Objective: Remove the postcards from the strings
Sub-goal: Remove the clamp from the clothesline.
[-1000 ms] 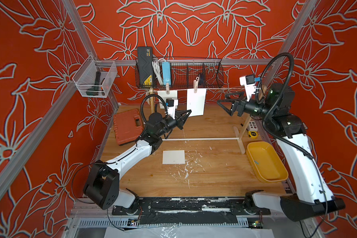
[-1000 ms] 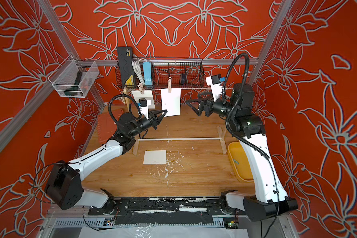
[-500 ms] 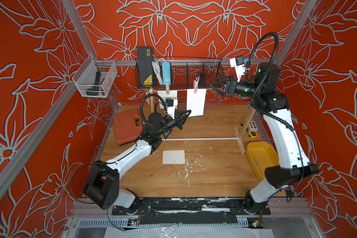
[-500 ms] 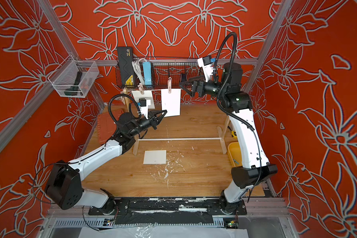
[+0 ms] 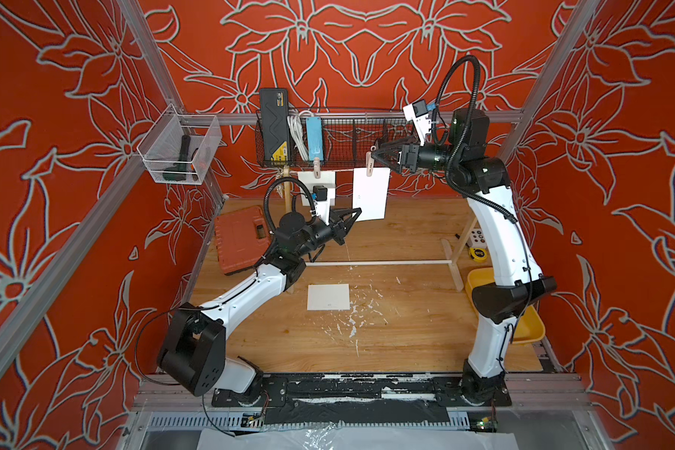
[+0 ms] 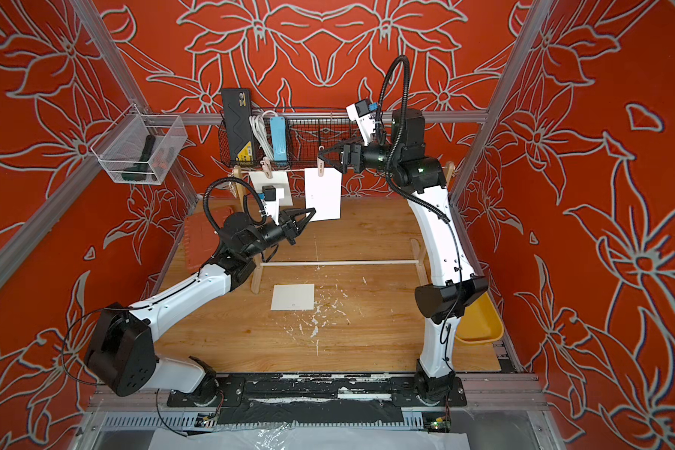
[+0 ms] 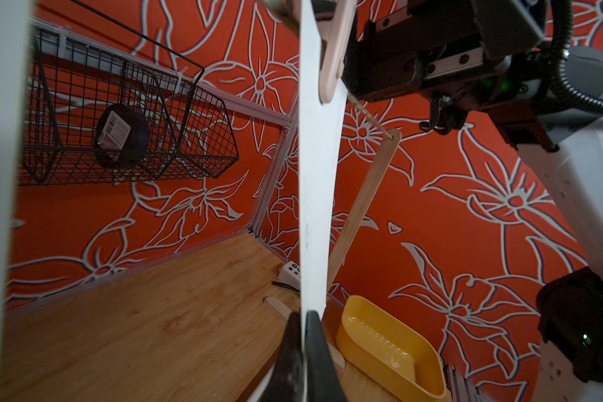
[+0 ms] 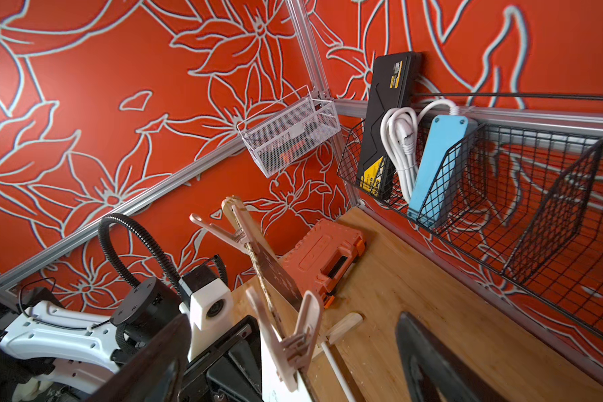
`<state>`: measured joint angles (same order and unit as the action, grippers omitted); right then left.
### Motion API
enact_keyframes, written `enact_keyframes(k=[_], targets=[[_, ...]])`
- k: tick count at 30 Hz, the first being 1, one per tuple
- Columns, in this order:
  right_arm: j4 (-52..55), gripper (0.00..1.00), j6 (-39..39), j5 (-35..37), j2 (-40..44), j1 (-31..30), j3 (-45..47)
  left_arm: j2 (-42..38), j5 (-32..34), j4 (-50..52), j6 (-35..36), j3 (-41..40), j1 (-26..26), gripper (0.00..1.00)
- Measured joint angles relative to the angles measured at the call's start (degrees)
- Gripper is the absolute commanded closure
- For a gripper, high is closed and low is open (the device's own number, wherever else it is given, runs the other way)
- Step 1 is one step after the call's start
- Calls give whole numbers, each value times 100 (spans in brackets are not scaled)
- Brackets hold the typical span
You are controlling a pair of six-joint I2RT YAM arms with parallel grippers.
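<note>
Scuffed wooden table (image 5: 406,331), 1 postcard (image 5: 328,297) lying flat, red floral walls (image 5: 75,156)

The string (image 5: 341,170) was stretched across the back of the table (image 5: 406,339). A left postcard (image 5: 306,185) and a middle postcard (image 5: 371,195) were hung side by side below the string, each clipped to it by a peg (image 5: 317,168). A third postcard (image 5: 328,297) was laid flat on the table, before the string. A tool case (image 5: 240,239) was set left of the string, a tray (image 5: 478,278) right of it. A wire basket (image 5: 343,144) was mounted behind and above the string, a mesh bin (image 5: 180,152) farther left.
</note>
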<state>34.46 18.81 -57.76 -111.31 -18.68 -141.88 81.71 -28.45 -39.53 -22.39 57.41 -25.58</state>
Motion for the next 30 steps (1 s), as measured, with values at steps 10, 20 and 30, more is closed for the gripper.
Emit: enact_keyframes(k=[10, 20, 30], targets=[[-55, 11, 136, -343, -175, -212, -85, 17, -44, -92, -129, -9, 72, 100], [-127, 18, 166, -542, -334, -291, -140, 96, -107, -170, -243, -9, 138, 100], [-39, 22, -4, -590, -326, -297, -122, 107, -153, -175, -339, -9, 223, 100]])
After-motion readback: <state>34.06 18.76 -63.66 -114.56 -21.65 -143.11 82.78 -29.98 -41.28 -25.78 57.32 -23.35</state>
